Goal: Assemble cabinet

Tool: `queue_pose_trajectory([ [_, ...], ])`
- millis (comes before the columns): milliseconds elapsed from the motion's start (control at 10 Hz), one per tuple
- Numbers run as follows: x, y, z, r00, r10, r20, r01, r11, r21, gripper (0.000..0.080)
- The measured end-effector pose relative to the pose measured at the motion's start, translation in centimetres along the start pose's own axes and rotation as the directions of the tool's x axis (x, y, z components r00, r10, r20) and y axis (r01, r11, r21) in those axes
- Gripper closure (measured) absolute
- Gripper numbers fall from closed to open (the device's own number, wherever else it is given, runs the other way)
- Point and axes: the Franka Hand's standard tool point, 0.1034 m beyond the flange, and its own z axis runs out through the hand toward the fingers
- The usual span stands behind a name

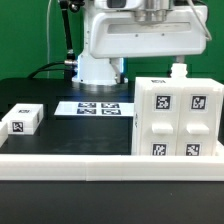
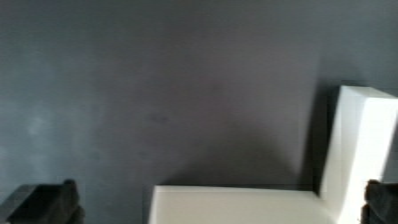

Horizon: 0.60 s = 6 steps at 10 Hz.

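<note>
Low white rail (image 1: pixel 70 165) runs along the front edge of the dark counter (image 1: pixel 70 135), closest to us in the exterior view. Just behind it, on the exterior view's right, the cabinet (image 1: pixel 176 122) stands upright. It is a white box, and we count four square black-and-white tags on the face turned towards us, set two over two. Its foot sits close against the rail.

Well apart from it, on the exterior view's left, a small white block (image 1: pixel 22 120) rests on the counter with one tag on its near face. Between the two and farther back, the marker board (image 1: pixel 97 107) lies flat before the base of the robot arm (image 1: pixel 130 35). The arm's white body reaches across the top of the frame, above the cabinet.

From the wrist view we see the hand (image 2: pixel 210 198) released. Its dark fingertips (image 2: pixel 45 200) sit at opposite edges of the picture, spread wide and clasping nothing. Below them, against the dark counter, a white L-shaped piece (image 2: pixel 356 140) shows as two bands meeting at a right angle. One fingertip is just beside the upright band, and we cannot tell whether it touches. We also cannot say for certain which white part this piece belongs to.
</note>
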Motion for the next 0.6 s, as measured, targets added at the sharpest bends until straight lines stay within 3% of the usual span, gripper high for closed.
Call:
queue_pose_trajectory([
  [100, -0.8, 1.1, 0.5, 1.0, 0.001, 0.011, -0.001, 1.0, -0.004, 0.0002],
  [600, -4.6, 10.6, 2.1, 0.999, -0.003, 0.037, 0.004, 1.0, -0.01, 0.0002],
])
